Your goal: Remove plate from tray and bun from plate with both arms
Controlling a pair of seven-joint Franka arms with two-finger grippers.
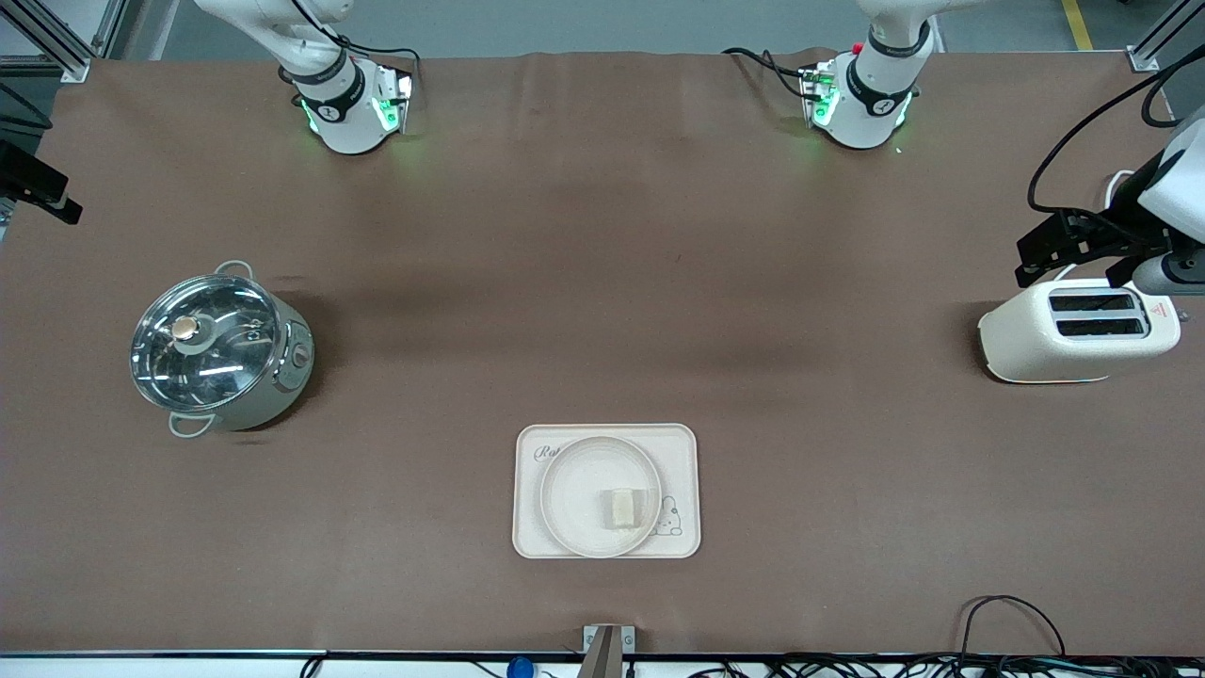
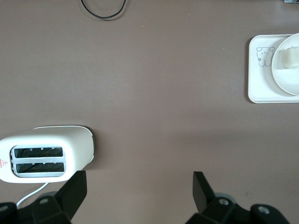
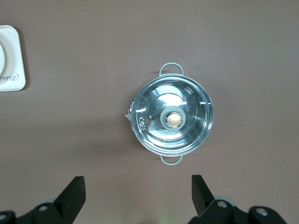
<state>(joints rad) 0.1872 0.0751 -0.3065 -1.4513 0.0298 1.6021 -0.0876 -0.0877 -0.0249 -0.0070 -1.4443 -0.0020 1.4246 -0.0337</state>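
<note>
The round cream-white plate [image 1: 574, 490] lies on the rectangular rabbit tray [image 1: 678, 452], near the front camera at the table's middle. The pale bun [image 1: 621, 508] sits on the plate, toward its nearer rim. Plate [image 2: 287, 81] and bun [image 2: 290, 56] also show in the left wrist view. My left gripper [image 1: 1028, 262] hangs open and empty in the air over the toaster [image 1: 1073, 330] at the left arm's end of the table; its jaws [image 2: 140, 184] stand wide apart. My right gripper [image 3: 138, 186] is open and empty, high over the pot [image 3: 173, 116].
A steel pot with a glass lid [image 1: 212, 348] stands toward the right arm's end. The white two-slot toaster [image 2: 46, 151] stands at the left arm's end. Cables lie along the table edge nearest the front camera [image 1: 1007, 612].
</note>
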